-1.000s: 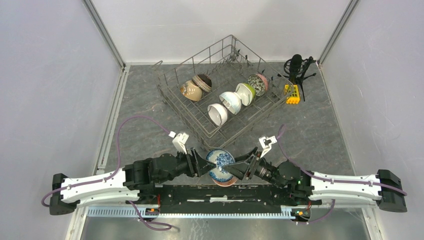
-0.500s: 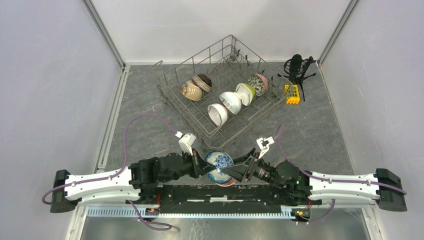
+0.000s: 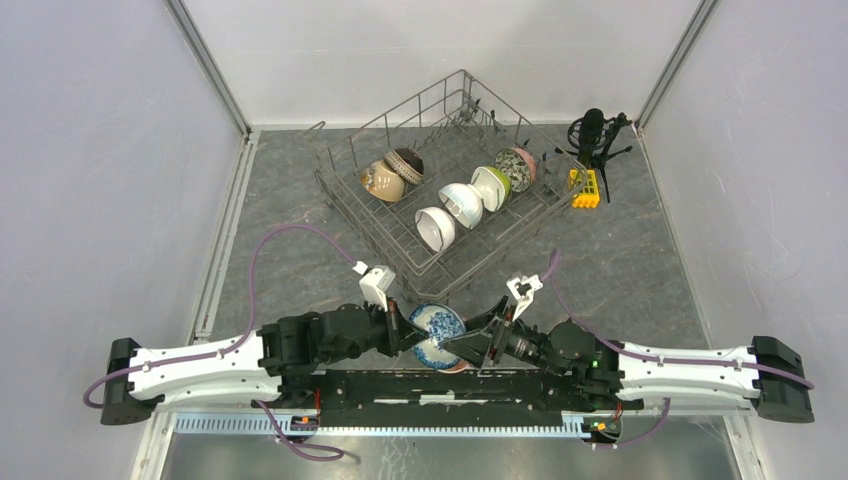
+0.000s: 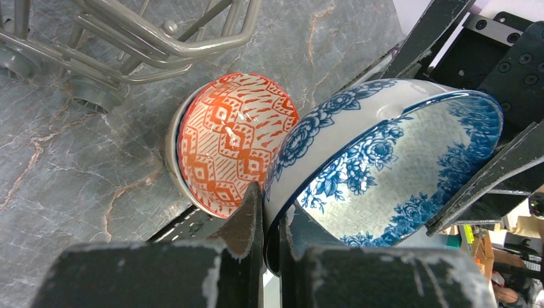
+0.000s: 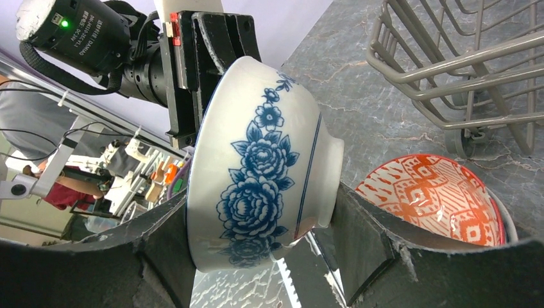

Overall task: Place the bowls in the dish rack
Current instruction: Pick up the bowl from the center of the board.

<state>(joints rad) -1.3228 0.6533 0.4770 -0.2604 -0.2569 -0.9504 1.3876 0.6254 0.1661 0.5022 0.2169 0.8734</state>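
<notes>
Left gripper (image 4: 269, 206) pinches the rim of the blue floral bowl (image 4: 385, 163), right gripper (image 5: 263, 215) clamps its body, above the orange bowl (image 4: 234, 141) near the dish rack (image 3: 385, 225). Rim pinch may slip once right lets go, dropping bowl onto bowl.

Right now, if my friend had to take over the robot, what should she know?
Left gripper: shut on the rim of the blue-and-white floral bowl.
Right gripper: clamped across the same bowl's body, so both arms hold it above the table.
Dish rack: six bowls stand on edge inside.
Orange patterned bowl: on the table beside the rack, apparently nested in another bowl.
Left to do: one gripper lets go, load the floral bowl, then the orange one.
</notes>
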